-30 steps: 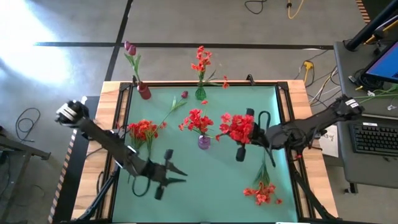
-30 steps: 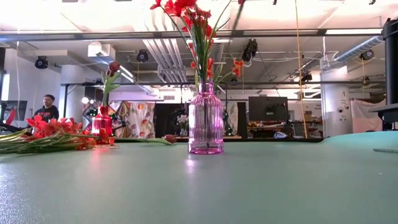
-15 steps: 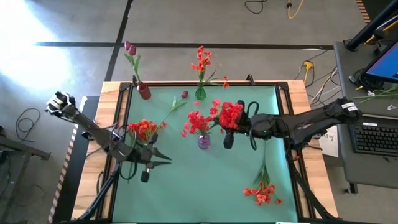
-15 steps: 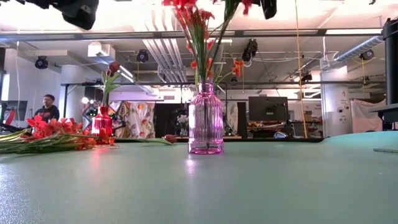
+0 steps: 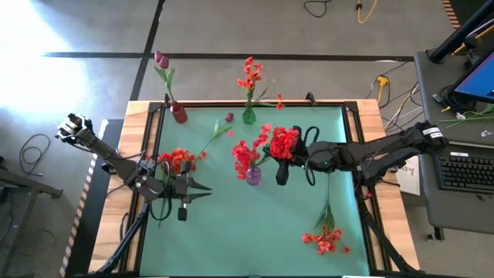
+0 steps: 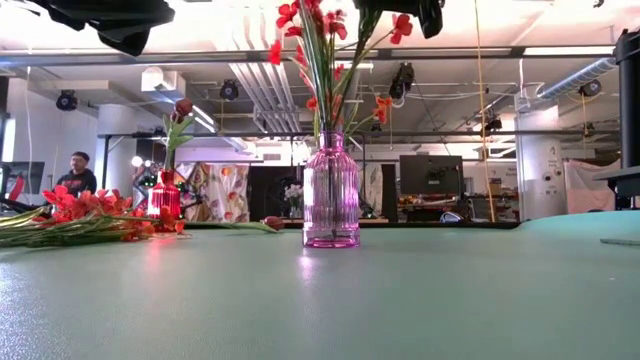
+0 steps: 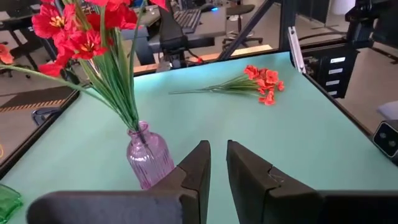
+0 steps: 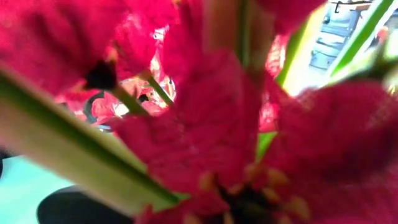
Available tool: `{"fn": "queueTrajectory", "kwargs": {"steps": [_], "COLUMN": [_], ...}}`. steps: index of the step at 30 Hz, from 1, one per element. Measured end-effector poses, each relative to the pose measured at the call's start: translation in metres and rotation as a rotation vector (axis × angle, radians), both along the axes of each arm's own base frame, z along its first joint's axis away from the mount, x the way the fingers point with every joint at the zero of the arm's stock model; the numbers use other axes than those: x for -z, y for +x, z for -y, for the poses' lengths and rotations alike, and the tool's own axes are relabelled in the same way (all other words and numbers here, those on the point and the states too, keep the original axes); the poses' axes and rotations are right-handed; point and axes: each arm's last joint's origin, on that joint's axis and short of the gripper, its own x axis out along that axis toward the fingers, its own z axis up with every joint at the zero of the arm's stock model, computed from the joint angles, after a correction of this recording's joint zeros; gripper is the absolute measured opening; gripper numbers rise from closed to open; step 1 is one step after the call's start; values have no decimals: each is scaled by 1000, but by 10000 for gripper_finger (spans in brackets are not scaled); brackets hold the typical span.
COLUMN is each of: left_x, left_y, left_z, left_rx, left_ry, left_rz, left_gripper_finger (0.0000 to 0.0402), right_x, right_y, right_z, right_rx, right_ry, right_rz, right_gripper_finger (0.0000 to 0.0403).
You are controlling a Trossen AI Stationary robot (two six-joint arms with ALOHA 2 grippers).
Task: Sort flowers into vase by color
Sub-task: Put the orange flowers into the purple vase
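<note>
Nearest the front edge of the green table [image 5: 231, 247] lies one orange-red spray [image 5: 326, 236], flat, stem running away toward the far side and blooms toward the front. The left gripper [image 5: 202, 190] hovers over the table's left part, empty, its two fingers [image 7: 198, 163] nearly pressed together with only a narrow slit between them, pointing toward the middle. Just behind it a second loose red bunch [image 5: 179, 161] lies near the left edge, long axis roughly front to back. At the centre stands a purple ribbed vase [image 5: 253, 176] with red flowers [image 5: 245, 151] upright, leaning a little. The right gripper [image 5: 295, 157], just beside this vase, is clamped on a red flower cluster [image 5: 282, 142] whose blooms fill its wrist camera. A single magenta-budded stem [image 5: 216, 131] lies diagonally behind. At the far edge stand two more vases, three in all: a red vase [image 5: 178, 113] with a dark magenta tulip and a green vase [image 5: 248, 116] with a red spray.
</note>
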Motion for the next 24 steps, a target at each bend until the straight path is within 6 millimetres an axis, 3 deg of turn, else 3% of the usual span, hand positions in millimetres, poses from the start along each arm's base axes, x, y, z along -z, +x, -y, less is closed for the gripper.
{"fn": "queueTrajectory", "kwargs": {"steps": [24], "left_x": [0], "left_y": [0], "left_z": [-3], "left_rx": [-96], "left_ry": [30], "left_rz": [15], "left_gripper_finger": [39], "right_x": [9], "right_y": [6], "right_z": [-1], "right_rx": [7], "right_ry": [26], "right_rz": [-24], "right_gripper_finger": [18]}}
